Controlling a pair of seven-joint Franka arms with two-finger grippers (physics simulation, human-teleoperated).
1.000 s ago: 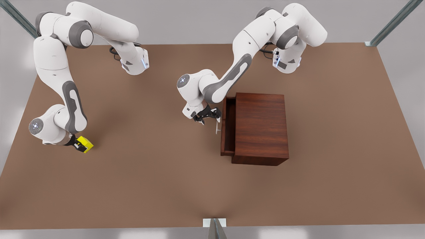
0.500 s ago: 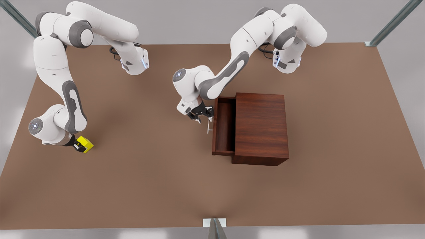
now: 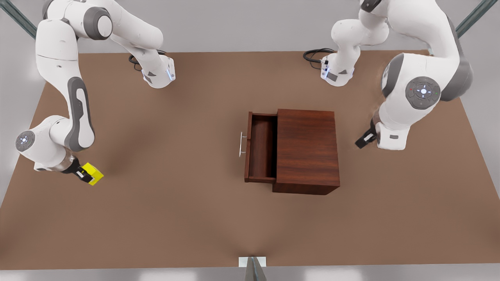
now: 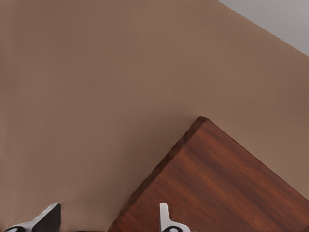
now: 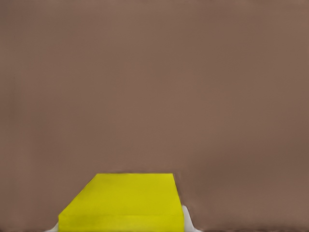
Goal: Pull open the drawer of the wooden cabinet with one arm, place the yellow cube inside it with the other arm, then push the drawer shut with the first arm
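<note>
Front view, finding one: my left claw (image 3: 362,140) has left the handle (image 3: 242,143) it was pulling half a second ago. It now hangs beyond the back of the wooden cabinet (image 3: 306,150), so the whole cabinet lies between this claw and the handle. In the left wrist view its fingertips (image 4: 48,218) stand apart with nothing between them, so it is released. One corner of the cabinet top sits just ahead of it.

Finding two: the drawer (image 3: 259,150) stands pulled out a little further than a second ago. Its tray is bare and open to the top.

Finding three: my right claw (image 3: 88,175) is clenched on the yellow cube (image 3: 95,174), which projects just past its tips. The cube has shifted slightly since the earlier frames. I cannot tell whether it is clear of the table (image 3: 175,218). The drawer lies well apart from this claw, across open table.

Assessment: I judge the pulling step done, with the path over the tray freed by the left arm's retreat. The carry to the drawer falls to the right claw. Risk noted: the left claw must come back round the cabinet to the drawer front for the closing push.
</note>
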